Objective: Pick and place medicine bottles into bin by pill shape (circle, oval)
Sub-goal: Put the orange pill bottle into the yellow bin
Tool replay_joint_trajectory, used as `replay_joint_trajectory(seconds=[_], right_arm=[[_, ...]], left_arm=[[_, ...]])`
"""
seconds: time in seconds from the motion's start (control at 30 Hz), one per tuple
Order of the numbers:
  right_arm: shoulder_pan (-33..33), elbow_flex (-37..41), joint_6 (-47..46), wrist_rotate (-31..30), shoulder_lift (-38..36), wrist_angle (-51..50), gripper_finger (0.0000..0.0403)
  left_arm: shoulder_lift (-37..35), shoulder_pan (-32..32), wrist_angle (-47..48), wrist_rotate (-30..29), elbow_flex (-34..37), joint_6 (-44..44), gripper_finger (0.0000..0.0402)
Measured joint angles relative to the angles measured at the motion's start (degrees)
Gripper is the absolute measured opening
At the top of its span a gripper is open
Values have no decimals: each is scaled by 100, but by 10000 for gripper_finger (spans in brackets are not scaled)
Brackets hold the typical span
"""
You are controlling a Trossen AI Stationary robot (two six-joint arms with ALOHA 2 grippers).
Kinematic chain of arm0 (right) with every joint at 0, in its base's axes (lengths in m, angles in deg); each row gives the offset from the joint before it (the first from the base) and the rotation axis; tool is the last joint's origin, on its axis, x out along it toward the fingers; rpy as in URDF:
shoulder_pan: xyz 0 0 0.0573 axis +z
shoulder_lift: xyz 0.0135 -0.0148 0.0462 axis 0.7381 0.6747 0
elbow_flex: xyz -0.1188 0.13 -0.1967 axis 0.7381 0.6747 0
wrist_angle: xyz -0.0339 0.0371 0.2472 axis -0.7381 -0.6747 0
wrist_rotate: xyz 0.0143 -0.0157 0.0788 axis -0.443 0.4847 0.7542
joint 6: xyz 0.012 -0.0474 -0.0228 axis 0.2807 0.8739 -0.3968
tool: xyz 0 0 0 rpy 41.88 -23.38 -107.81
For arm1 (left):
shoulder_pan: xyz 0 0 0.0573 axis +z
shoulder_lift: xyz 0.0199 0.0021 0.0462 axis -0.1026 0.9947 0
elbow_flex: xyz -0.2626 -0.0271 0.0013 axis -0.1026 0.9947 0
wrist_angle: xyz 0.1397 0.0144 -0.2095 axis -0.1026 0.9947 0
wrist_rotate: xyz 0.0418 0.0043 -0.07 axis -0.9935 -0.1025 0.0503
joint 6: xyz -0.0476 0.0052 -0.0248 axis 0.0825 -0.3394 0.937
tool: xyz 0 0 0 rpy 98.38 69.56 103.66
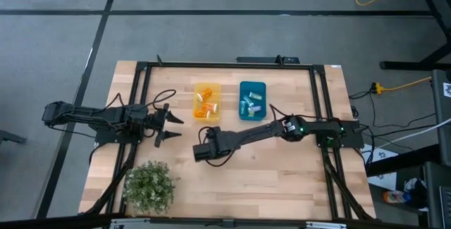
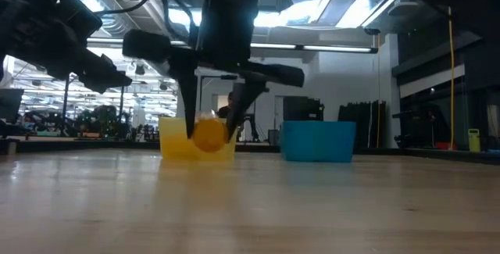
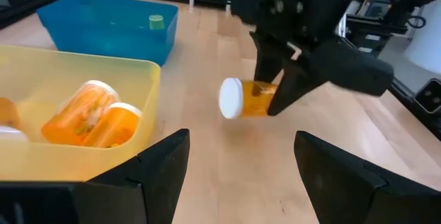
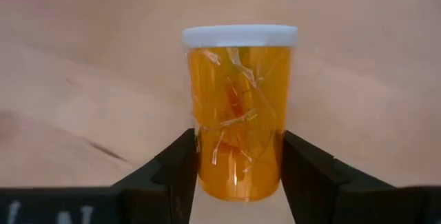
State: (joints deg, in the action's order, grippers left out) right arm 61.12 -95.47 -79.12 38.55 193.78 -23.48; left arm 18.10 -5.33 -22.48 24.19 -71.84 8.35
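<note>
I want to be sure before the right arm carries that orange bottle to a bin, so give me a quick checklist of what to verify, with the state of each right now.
1. Grip: right claw shut on the orange bottle, a finger on each side. Ok.
2. Cap: the pale cap sits on the bottle. Ok.
3. Bottle clear of the table: in the low view it hangs above the table, clear of it. Ok.
4. Target: yellow bin already holds orange bottles and shows spare room. Ok.
5. Pill shape inside the bottle: contents not readable. Cannot tell.
6. Left claw open, beside the yellow bin, apart from the right arm. Ok.
</note>
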Motion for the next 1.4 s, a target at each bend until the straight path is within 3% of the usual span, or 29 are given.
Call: replay_joint_trajectory(seconds=[0.4,0.6,0.7,0.87,1.07,1.4], right_arm=[[-500,0,969,-822,-696,193,173],[-946,0,1797,-203,-691,863,173],[-1154,0,2074,-169,-655,1024,173],[-1486,2,2351,-121,-654,1025,178],[-1754,2,2374,383,-654,1020,180],[-1789,2,2374,391,-654,1065,205]], left_arm=[[0,0,-4,-301,0,13,255],[0,0,0,-1247,0,13,255],[0,0,0,-1523,0,13,255],[0,0,5,-1547,0,13,255],[0,0,14,-1546,0,15,255],[0,0,35,-1546,0,15,255]])
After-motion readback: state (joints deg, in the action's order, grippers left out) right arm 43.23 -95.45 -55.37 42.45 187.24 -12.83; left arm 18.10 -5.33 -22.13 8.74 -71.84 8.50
